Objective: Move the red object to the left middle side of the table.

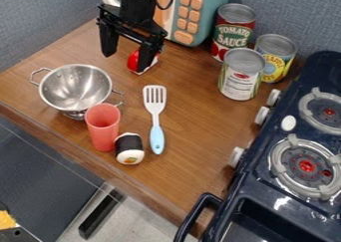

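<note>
At the upper left of the camera view, my gripper (126,61) hangs over the back of the table, its two fingers wide apart. A small red object (132,61) with a white lower edge lies by the right-hand finger, which partly covers it; whether they touch I cannot tell. The space between the fingers holds nothing gripped. Nearer the front, a pink cup (103,128) stands upright on the wooden table (190,136), in front of the metal colander.
A metal colander (75,87) stands on the left side. A spatula (155,117) and a black-and-white roll (129,149) lie near the middle. Cans (241,75) and a toy microwave (191,17) stand behind; a dark stove (293,161) borders the right.
</note>
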Robot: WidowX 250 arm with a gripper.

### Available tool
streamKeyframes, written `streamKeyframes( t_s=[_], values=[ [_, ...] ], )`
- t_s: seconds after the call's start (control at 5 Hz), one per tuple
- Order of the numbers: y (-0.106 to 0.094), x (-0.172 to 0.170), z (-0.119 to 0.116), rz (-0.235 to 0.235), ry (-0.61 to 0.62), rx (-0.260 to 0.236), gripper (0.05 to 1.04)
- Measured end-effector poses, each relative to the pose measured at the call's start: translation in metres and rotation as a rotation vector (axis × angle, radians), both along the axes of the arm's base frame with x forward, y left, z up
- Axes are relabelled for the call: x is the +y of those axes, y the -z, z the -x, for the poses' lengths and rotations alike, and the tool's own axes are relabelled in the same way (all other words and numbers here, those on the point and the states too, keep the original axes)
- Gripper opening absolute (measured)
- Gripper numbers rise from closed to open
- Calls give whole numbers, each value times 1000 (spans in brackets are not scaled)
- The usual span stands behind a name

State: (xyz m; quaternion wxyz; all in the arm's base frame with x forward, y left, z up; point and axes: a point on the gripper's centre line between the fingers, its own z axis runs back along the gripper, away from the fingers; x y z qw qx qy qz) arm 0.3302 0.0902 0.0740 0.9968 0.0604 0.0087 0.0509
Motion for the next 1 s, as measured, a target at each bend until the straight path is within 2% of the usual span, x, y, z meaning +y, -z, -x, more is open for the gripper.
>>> streamKeyframes(
  t_s=[0.2, 0.6, 0.8, 1.0],
  values=[
    [13, 0, 3, 10, -2, 39, 1000],
    [11, 24, -9, 10, -36, 23, 1000],
    [12, 35, -18, 38, -48, 7, 1000],
    [19, 48, -29, 46, -54, 16, 1000]
  ],
)
